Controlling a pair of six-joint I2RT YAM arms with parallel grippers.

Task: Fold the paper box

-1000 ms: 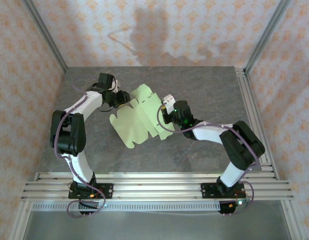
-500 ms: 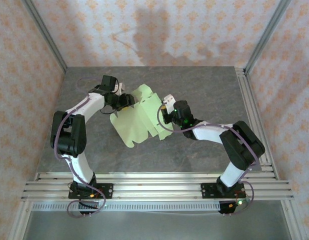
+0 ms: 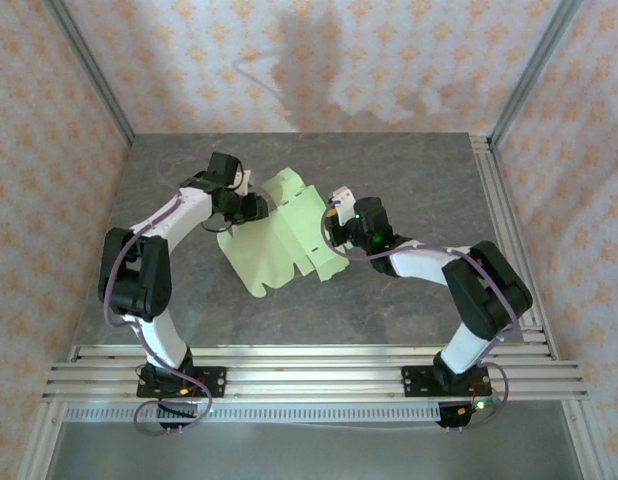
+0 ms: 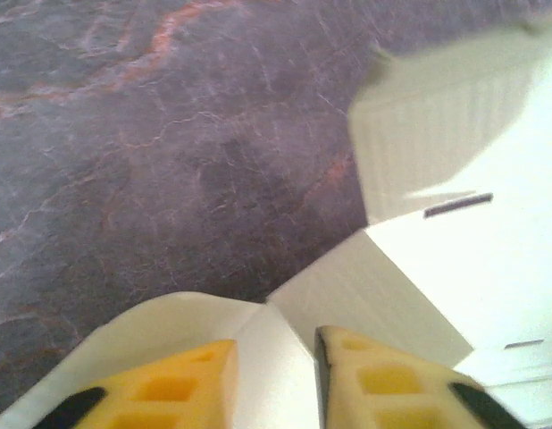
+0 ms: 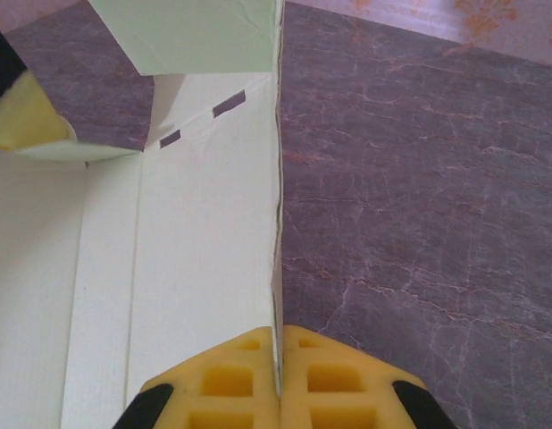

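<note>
**Box barely begun: sheet mostly flat, held at both sides**

The box (image 3: 277, 238) is an open die-cut sheet, pale green, lying mid-table between the two arms. Its panels, flaps and rounded tabs are spread out. In the top view the far flap looks lifted off the table (image 3: 419, 170), and the strip along the right side looks bent along its crease. No walls stand, nothing encloses a space, and the slits in the sheet, seen from both wrist cameras, are empty, with no tab tucked in.

The right claw (image 3: 332, 222) sits at the sheet's right edge. Seen from its wrist, its fingers are pressed together on that thin edge (image 5: 278, 357), so it is holding the box (image 5: 196, 268) there.

The left claw (image 3: 251, 206) is at the far left corner of the sheet. From its wrist, the yellow fingers (image 4: 182, 386) stand a narrow gap apart, with a creased fold of the box (image 4: 455, 268) rising between them. The gap looks wider than the paper, so I read this claw (image 4: 276, 380) as narrow around the flap rather than pinching it.

By my judgement the task is at its start. The creases may be partly worked, but raising the sides, closing the panels over each other and seating the tabs in their slits all remain. With one edge clamped, the thin card could buckle or tear if the other side pulls hard.
</note>
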